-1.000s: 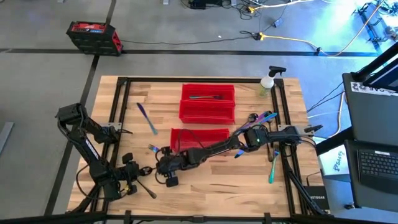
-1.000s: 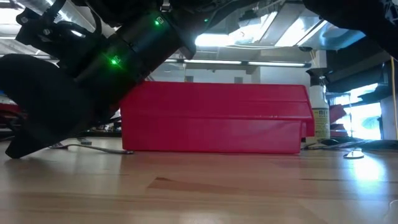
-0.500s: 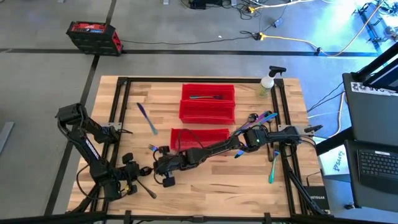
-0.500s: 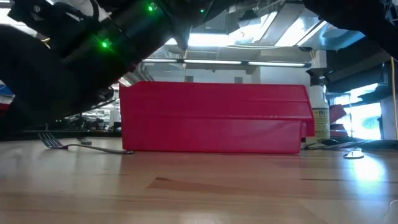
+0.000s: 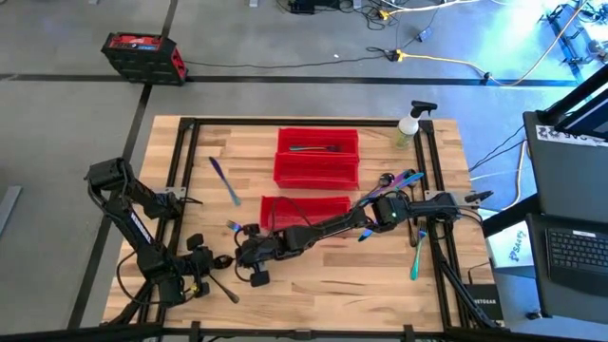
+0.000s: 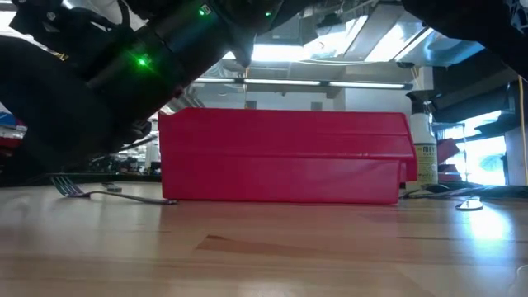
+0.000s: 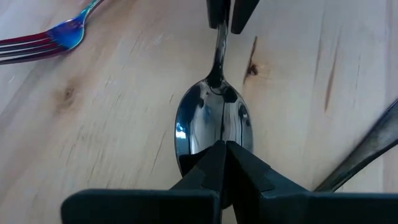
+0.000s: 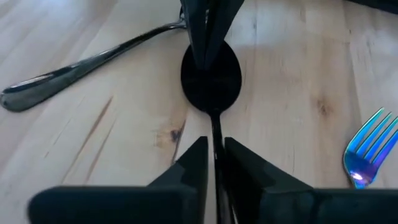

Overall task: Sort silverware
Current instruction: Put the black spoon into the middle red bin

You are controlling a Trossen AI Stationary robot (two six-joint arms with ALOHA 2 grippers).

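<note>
A dark metal spoon [image 7: 214,124] is stretched between my two grippers near the table's near-left part. My left gripper [image 7: 225,149] is shut on its bowl, and my right gripper [image 8: 215,146] is slightly open around its handle [image 8: 216,127]. In the high view the left gripper [image 5: 214,260] and the right gripper [image 5: 243,253] face each other closely. An iridescent fork [image 7: 43,40] lies flat on the wood beside them. A second dark spoon [image 8: 74,65] also lies flat nearby. My left gripper pinches the tip of the spoon's bowl [image 7: 211,140] between its two fingers, coming along the spoon from the table's left. My right gripper has the spoon's handle [image 8: 215,134] between its fingers, along the handle from the right. The spoon lies about level; whether it clears the table I cannot tell.
Three red bins [image 5: 317,169] stand at the table's middle, the nearest [image 6: 285,157] just behind the grippers; the far one holds a utensil [image 5: 313,148]. A purple knife [image 5: 224,180] lies left of them. More silverware [image 5: 399,180] and a teal piece [image 5: 417,255] lie on the right, with a spray bottle [image 5: 408,128] at the far right.
My right gripper has moved slightly toward the table's left, closer to the left gripper, and risen a little. In the low view its dark body has lifted off the table top and uncovered the fork lying there. Most of this happened in the first half second.
</note>
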